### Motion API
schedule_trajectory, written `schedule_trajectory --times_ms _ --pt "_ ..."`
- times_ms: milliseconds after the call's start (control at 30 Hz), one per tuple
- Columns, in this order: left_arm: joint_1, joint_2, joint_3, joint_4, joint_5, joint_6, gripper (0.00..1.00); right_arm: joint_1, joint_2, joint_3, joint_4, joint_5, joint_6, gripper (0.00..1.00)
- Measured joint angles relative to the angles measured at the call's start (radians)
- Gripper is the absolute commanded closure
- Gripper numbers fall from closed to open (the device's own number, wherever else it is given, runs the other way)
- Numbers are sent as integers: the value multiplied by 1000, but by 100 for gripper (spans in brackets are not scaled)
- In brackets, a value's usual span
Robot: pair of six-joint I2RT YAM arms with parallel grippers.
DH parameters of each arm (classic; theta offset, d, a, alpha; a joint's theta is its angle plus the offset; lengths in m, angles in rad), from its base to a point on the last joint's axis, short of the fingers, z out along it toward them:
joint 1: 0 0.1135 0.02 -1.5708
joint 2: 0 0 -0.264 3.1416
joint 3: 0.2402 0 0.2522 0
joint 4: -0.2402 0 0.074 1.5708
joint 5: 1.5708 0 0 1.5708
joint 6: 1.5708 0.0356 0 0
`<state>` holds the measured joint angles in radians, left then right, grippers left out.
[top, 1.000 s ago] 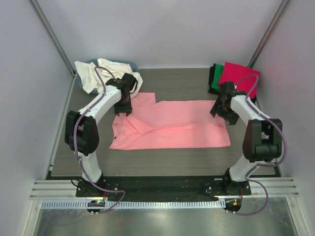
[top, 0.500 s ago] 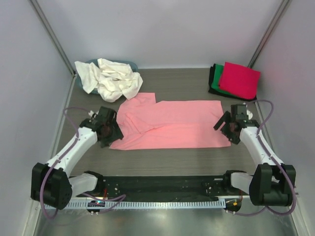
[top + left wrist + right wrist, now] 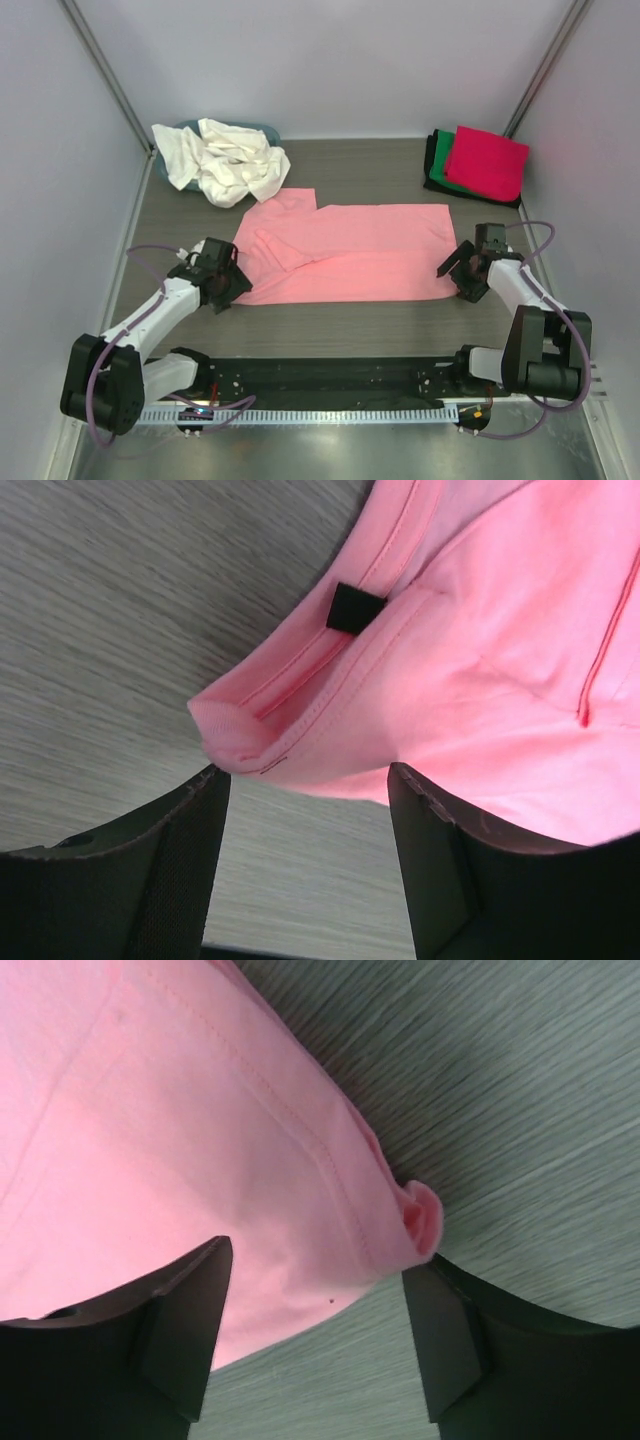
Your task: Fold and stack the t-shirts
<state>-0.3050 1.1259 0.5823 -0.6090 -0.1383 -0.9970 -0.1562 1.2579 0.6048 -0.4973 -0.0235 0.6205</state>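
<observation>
A salmon pink t-shirt (image 3: 345,252) lies spread on the table, partly folded. My left gripper (image 3: 228,286) is open at its near left corner (image 3: 235,735), which sits just ahead of the jaws. My right gripper (image 3: 457,276) is open at the near right corner (image 3: 415,1215), jaws on either side of the hem. Neither holds cloth. A heap of cream white shirts (image 3: 225,160) lies at the back left. Folded magenta red (image 3: 487,160), green (image 3: 441,163) and black shirts are stacked at the back right.
A teal-blue tub (image 3: 188,128) sits under the cream heap at the back left. Grey walls and metal posts close in the table (image 3: 330,325) on three sides. The black arm-base rail runs along the near edge.
Both arms have drawn back from the shirt's far side to its near corners and dropped low. The pink shirt's left part has been smoothed flatter.
</observation>
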Motion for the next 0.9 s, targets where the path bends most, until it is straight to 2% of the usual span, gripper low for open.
schedule_trajectory --times_ms 33,67,100,167,200,300,400,500,600,733,800,833,867,900 --pt "2 -3 -6 13 -8 -5 44 -4 5 2 3 1 0 35" --pt "5 -6 -13 28 -12 -10 50 -5 10 3 9 8 -1 57" --pt "13 -12 -25 50 -18 -18 74 -8 18 5 17 19 -5 69" --pt "33 -14 -37 79 -25 -26 94 -10 41 9 23 31 -1 92" --pt "42 -11 -37 89 -26 -27 100 -11 48 11 29 32 0 97" --pt "72 15 7 76 -19 -14 100 -11 58 34 7 39 7 99" --pt "79 -6 114 11 -42 -8 100 -11 30 87 -51 56 6 99" --pt "79 -164 192 -53 -82 -5 100 -11 -60 119 -85 71 9 99" --pt "79 -327 210 -122 -98 -21 100 -11 -177 108 -104 68 31 99" --pt "82 -450 129 -232 -69 -80 100 -11 -278 10 -131 62 91 90" --pt "83 -491 77 -303 -46 -114 96 -11 -321 -32 -173 61 132 71" --pt "84 -513 51 -346 -32 -132 84 -11 -349 -44 -196 61 155 62" --pt "84 -541 35 -382 -21 -146 72 -11 -374 -48 -214 63 172 29" --pt "85 -580 23 -423 -8 -161 56 -11 -398 -48 -225 61 190 15"
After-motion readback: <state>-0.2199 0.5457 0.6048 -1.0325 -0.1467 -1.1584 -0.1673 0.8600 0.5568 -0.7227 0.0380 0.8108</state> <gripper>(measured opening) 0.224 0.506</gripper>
